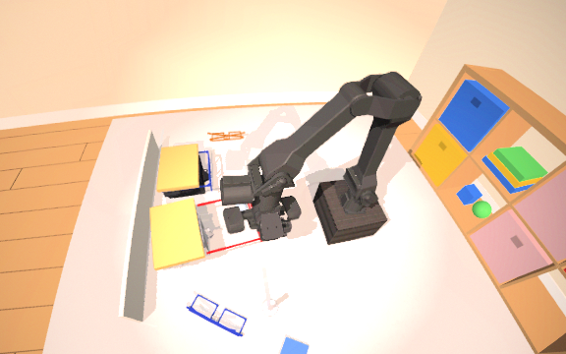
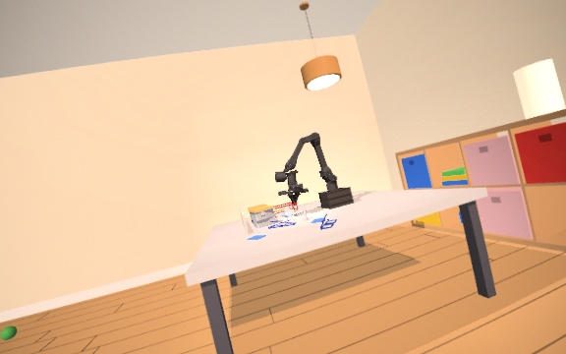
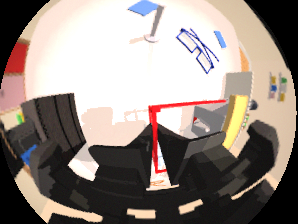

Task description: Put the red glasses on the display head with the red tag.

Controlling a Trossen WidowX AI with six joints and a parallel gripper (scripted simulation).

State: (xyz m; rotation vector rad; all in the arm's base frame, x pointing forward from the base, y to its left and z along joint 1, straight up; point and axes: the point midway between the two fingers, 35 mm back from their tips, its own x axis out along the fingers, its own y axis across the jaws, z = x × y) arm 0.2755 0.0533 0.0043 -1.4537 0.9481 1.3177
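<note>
The red glasses (image 1: 234,246) (image 2: 283,206) (image 3: 190,104) are held in the air by the front, temples pointing at the grey display head (image 1: 206,231) (image 3: 212,120) with the yellow top. In the top view the temple tips reach the head's front edge, one toward each side; contact cannot be told. The front is still well away from the face. A small red mark (image 3: 195,119) shows on this head. My gripper (image 2: 294,202) (image 3: 157,131) is shut on the glasses' front; in the top view its fingertips are hidden. The black display head (image 1: 203,174) wears blue glasses (image 1: 210,169).
A long grey panel (image 1: 138,231) stands behind both heads. Orange glasses (image 1: 226,136) lie beyond the black head. Other blue glasses (image 1: 216,315) (image 3: 197,51) lie on the table's near side. A thin post (image 3: 157,22) and a blue card (image 1: 295,346) (image 3: 143,7) are nearby.
</note>
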